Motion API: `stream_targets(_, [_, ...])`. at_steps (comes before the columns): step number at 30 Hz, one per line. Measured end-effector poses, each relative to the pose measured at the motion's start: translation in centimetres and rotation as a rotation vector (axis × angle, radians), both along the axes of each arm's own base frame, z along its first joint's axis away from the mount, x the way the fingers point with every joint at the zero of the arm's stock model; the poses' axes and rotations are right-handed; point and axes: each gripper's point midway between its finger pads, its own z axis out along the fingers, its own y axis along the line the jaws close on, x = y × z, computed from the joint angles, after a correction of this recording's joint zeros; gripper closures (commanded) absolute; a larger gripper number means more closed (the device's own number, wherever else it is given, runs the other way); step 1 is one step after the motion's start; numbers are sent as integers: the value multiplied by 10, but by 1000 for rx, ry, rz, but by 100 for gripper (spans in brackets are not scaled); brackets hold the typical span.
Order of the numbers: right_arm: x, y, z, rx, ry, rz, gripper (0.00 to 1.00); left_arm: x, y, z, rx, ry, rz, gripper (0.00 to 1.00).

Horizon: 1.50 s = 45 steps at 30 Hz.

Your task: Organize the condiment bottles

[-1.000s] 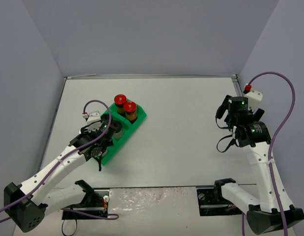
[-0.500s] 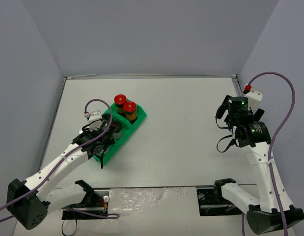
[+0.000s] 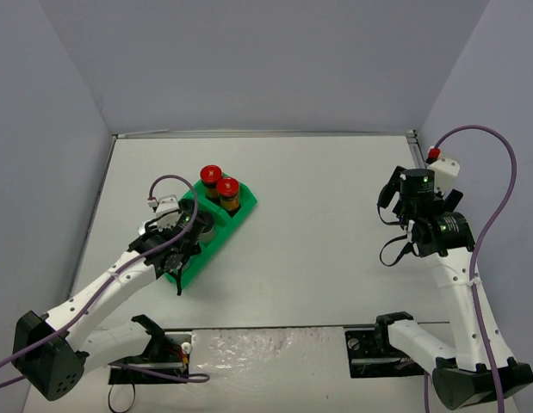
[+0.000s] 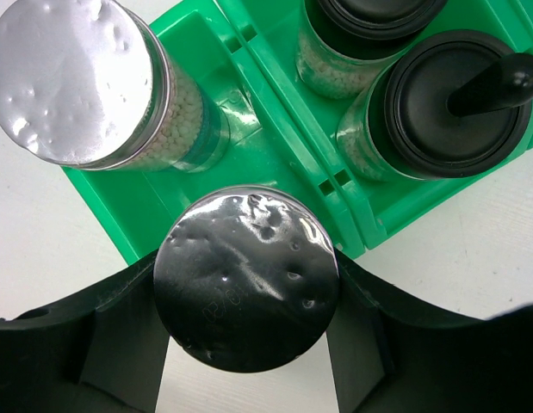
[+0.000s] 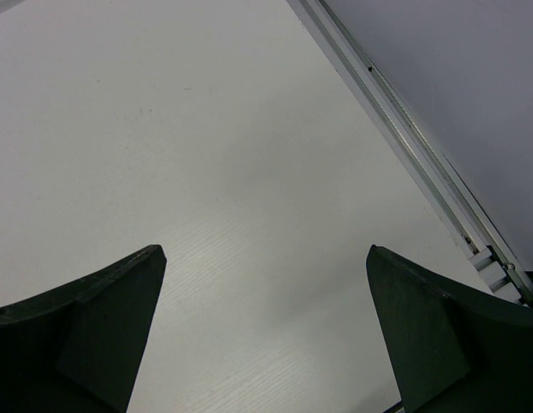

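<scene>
The left gripper [image 4: 245, 297] pinches a silver-capped clear jar [image 4: 240, 258] at the near end of the green plastic tray [image 4: 257, 163], beside its silver-capped twin [image 4: 77, 77] (seemingly the last one). It only needs releasing. The right gripper [image 5: 266, 327] hangs with fingers spread.

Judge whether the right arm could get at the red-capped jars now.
Probably yes, though it is a long stretch: bare table lies between the right arm and the red-capped jars, and its fingers are open.
</scene>
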Motion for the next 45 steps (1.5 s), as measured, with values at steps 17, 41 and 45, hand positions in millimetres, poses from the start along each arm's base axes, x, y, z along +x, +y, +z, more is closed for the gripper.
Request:
stream_targets(17, [1,3,-1,4,4,11,0,0,3,-1,10,1,13,14])
stream_targets(41, [2,5,-3,9,12,21,0,-1,8,102,3,-96,-23,13])
stream_targets(45, [3,7,-4,14,16,31,0,-2,9,118,23,-105,-58,13])
